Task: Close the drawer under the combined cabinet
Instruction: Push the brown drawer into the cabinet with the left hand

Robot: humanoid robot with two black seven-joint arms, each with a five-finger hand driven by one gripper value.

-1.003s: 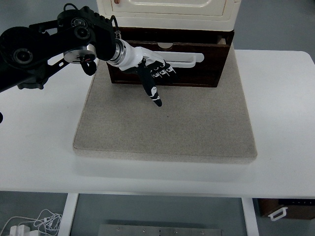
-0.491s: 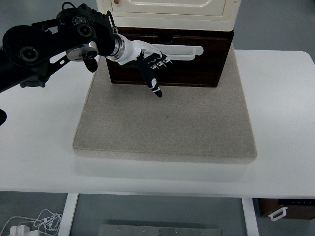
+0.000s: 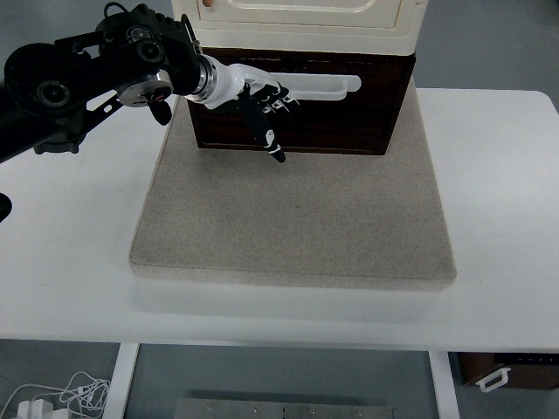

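A dark brown drawer [image 3: 341,118] with a long white handle [image 3: 323,85] sits under the cream cabinet [image 3: 301,22] at the top of the picture. Its front looks pushed back almost level with the cabinet's base. My left hand [image 3: 266,109] comes in from the left on a black arm [image 3: 79,78]. Its white and black fingers lie flat against the drawer front near the handle's left end, spread and holding nothing. One finger points down toward the mat.
The cabinet stands on a grey-beige mat [image 3: 293,214] on the white table [image 3: 502,218]. Below the table's near edge lie white cables [image 3: 52,397] at the lower left and a dark box [image 3: 511,371] at the lower right.
My left hand has moved up the picture with the drawer front, which has slid back under the cabinet; the open gap seen earlier is gone.
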